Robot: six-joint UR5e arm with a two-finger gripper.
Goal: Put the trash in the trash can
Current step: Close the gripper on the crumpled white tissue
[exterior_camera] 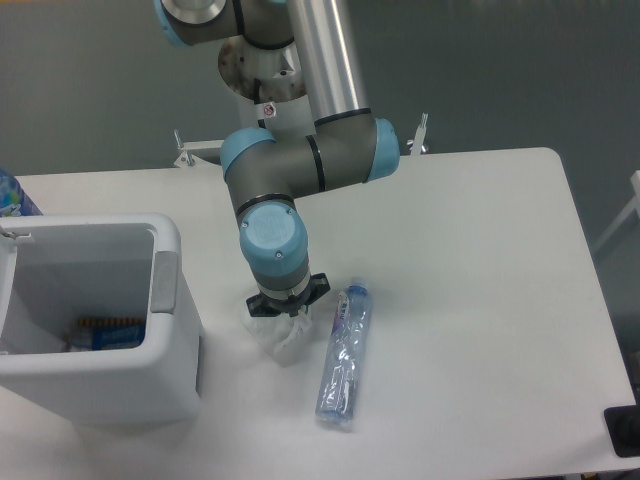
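Note:
A crumpled white wad of trash (284, 340) sits pinched under my gripper (284, 316), which points straight down and is shut on it, just right of the trash can. The wad looks squeezed narrower, its lower part sticking out beneath the fingers. The other piece of trash, a crushed clear bottle (343, 358) with a blue-purple label, lies on the table immediately to the right, lengthwise toward the front edge. The trash can (168, 300), a white bin with a grey tab on its right wall, stands at the left with its opening facing up.
Inside the bin lies a blue and brown item (108, 333). A blue-capped object (10, 195) peeks in at the far left edge. A black block (622, 432) sits off the table's front right corner. Metal clamps (186, 155) stand on the back edge.

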